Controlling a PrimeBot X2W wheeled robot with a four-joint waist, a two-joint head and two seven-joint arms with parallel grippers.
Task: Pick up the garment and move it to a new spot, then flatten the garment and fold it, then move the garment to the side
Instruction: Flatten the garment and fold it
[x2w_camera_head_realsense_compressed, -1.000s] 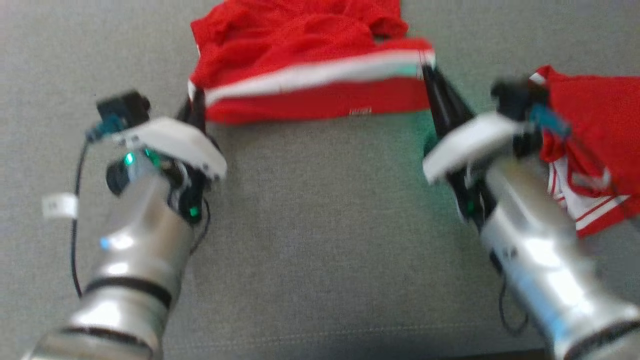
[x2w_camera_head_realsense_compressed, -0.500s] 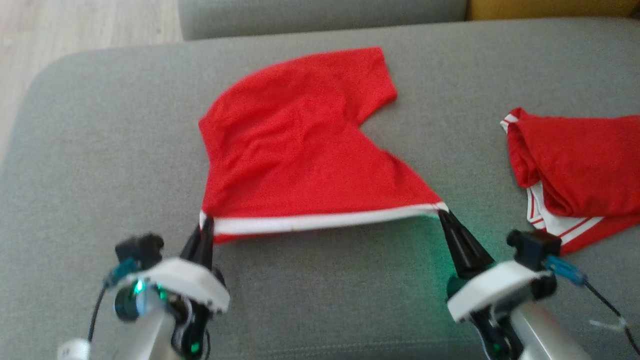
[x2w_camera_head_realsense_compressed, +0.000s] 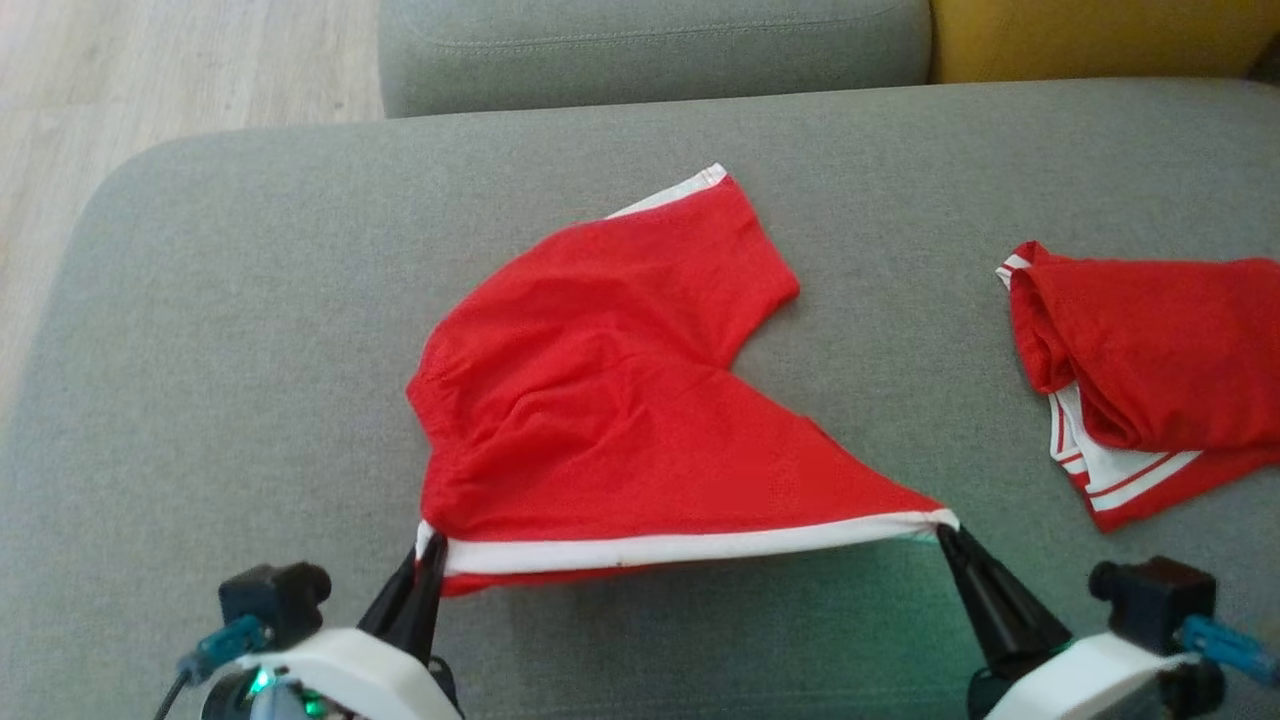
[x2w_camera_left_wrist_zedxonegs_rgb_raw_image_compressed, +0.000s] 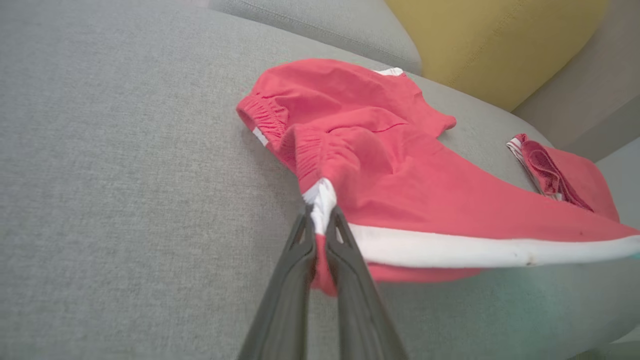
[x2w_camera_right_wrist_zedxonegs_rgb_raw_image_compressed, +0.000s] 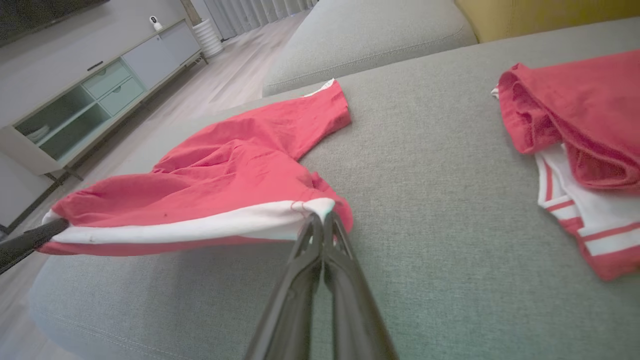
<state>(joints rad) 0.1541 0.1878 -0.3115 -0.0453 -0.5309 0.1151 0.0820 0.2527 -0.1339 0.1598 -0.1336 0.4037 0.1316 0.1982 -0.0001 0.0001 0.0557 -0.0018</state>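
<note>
The garment (x2w_camera_head_realsense_compressed: 610, 400) is a pair of red shorts with a white band along one edge, lying spread on the grey sofa seat (x2w_camera_head_realsense_compressed: 250, 330). My left gripper (x2w_camera_head_realsense_compressed: 432, 545) is shut on the band's left corner, and my right gripper (x2w_camera_head_realsense_compressed: 945, 528) is shut on its right corner. The white band stretches taut between them, lifted a little off the cushion. In the left wrist view the left gripper (x2w_camera_left_wrist_zedxonegs_rgb_raw_image_compressed: 320, 216) pinches the white corner of the garment (x2w_camera_left_wrist_zedxonegs_rgb_raw_image_compressed: 400, 165). In the right wrist view the right gripper (x2w_camera_right_wrist_zedxonegs_rgb_raw_image_compressed: 322, 220) clamps the other corner of the garment (x2w_camera_right_wrist_zedxonegs_rgb_raw_image_compressed: 225, 170).
A second red garment with white striped trim (x2w_camera_head_realsense_compressed: 1140, 370) lies folded at the right of the seat. The sofa back (x2w_camera_head_realsense_compressed: 650, 40) and a yellow cushion (x2w_camera_head_realsense_compressed: 1100, 35) lie beyond. Wooden floor (x2w_camera_head_realsense_compressed: 150, 70) shows past the seat's left edge. A low cabinet (x2w_camera_right_wrist_zedxonegs_rgb_raw_image_compressed: 85, 95) stands across the room.
The head camera has tilted up, so the picture has shifted. Both grippers have drawn the band toward me, and the shorts now lie spread out behind it with a white hem showing at the far end.
</note>
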